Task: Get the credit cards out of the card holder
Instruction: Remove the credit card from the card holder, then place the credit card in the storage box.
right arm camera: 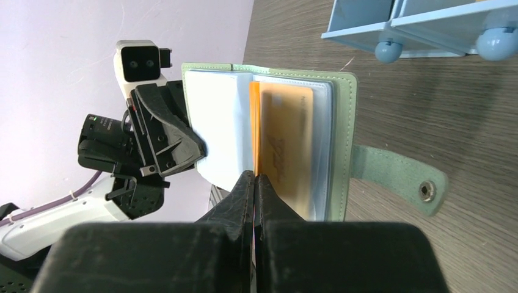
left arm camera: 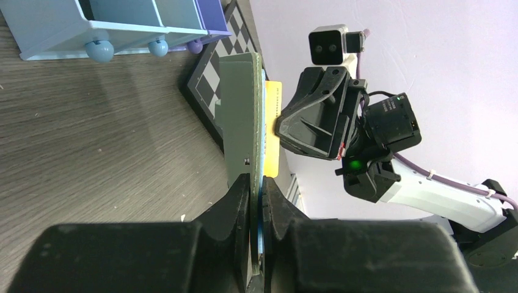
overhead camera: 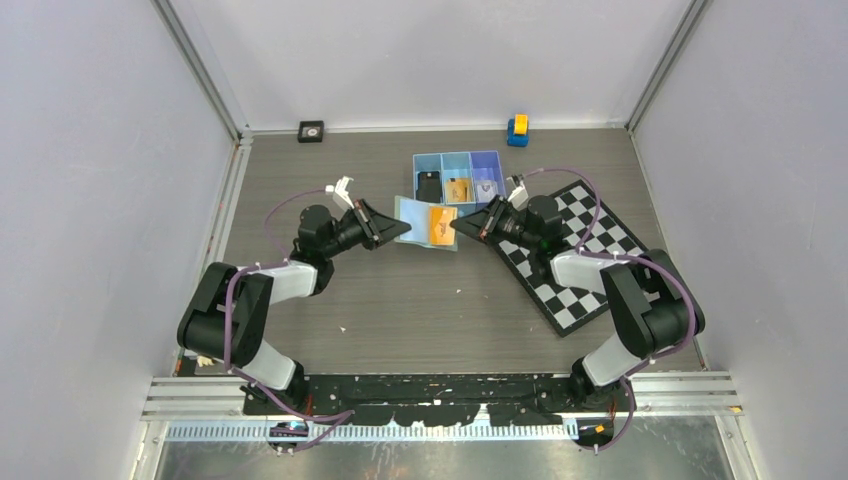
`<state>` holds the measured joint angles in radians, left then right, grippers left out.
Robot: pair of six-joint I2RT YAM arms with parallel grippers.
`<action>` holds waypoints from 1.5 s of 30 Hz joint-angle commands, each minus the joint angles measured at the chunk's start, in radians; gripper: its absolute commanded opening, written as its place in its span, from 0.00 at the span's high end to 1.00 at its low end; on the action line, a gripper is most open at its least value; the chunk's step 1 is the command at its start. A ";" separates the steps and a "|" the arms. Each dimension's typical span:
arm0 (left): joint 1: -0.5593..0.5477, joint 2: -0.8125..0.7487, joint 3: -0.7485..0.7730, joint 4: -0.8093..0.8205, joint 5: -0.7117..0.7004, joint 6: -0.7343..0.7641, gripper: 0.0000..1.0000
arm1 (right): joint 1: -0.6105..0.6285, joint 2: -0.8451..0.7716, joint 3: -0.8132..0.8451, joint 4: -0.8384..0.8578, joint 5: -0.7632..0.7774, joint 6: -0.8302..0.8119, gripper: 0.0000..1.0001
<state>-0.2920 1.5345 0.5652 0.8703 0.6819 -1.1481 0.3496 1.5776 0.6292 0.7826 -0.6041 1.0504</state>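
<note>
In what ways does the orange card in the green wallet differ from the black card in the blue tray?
The orange card sits in the open wallet, pinched by the right pincer; the black card lies free in the left compartment of the tray. Both are small, thin rectangles.

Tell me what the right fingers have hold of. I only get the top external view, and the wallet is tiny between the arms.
Observer: The right fingers are shut on the near edge of the gold-orange card, which sits in a clear sleeve of the open card holder.
Operator: Check the left side's grip.
Observer: The left fingers clamp the edge of the card holder's green cover, one on each face.
Operator: Report the closure.
Observer: The snap tab is unfastened and sticks out sideways from the cover.
</note>
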 commanded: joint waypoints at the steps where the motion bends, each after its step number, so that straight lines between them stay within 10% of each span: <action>1: 0.015 -0.046 -0.016 0.026 -0.018 0.017 1.00 | -0.005 -0.079 0.022 -0.058 0.044 -0.062 1.00; 16: 0.024 -0.217 -0.041 -0.230 -0.159 0.158 1.00 | -0.030 -0.063 0.340 -0.598 0.123 -0.313 1.00; 45: 0.023 -0.404 -0.139 -0.314 -0.361 0.189 1.00 | -0.129 0.400 0.998 -0.896 0.030 -0.396 0.99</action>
<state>-0.2726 1.1652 0.4335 0.5179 0.3439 -0.9619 0.2207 1.9476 1.5150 -0.0498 -0.5369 0.6933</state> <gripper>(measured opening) 0.096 0.028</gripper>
